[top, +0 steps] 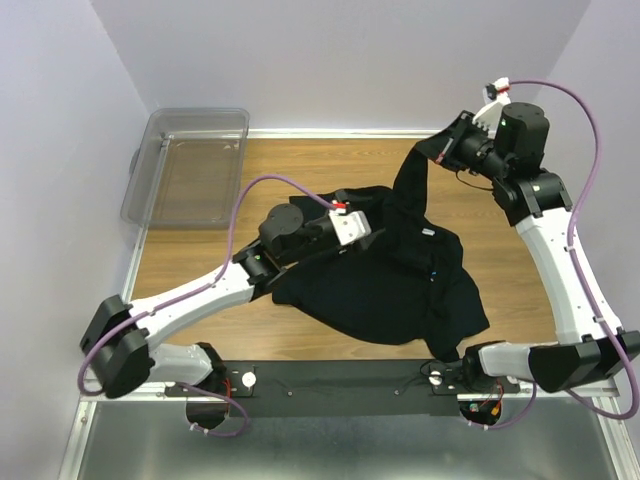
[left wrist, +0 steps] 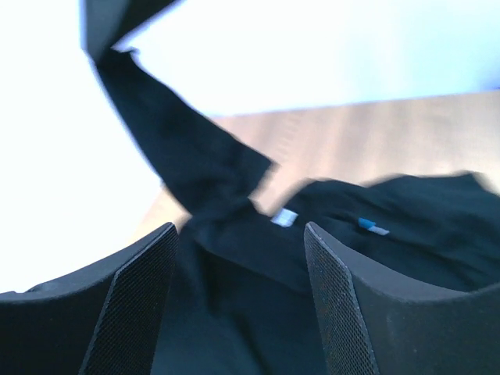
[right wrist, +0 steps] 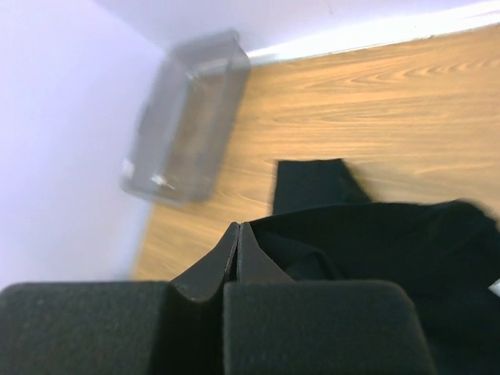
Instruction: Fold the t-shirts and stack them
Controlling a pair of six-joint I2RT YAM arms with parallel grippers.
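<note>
One black t-shirt [top: 400, 290] lies crumpled on the wooden table, centre right. A strip of its cloth rises to the back right, where my right gripper [top: 441, 150] is shut on it above the table. In the right wrist view the fingers [right wrist: 238, 238] are pressed together with black cloth [right wrist: 391, 242] hanging just beyond them. My left gripper [top: 375, 236] stands open high over the shirt's left part. Its two pads [left wrist: 141, 305] frame dark cloth [left wrist: 422, 226], and nothing is pinched between them. The small white neck tag [left wrist: 285, 217] shows just ahead of them.
A clear plastic bin [top: 190, 165] stands at the back left corner against the wall, also seen in the right wrist view [right wrist: 187, 117]. Bare wood [top: 200, 270] lies left of the shirt. Lilac walls close in the table on three sides.
</note>
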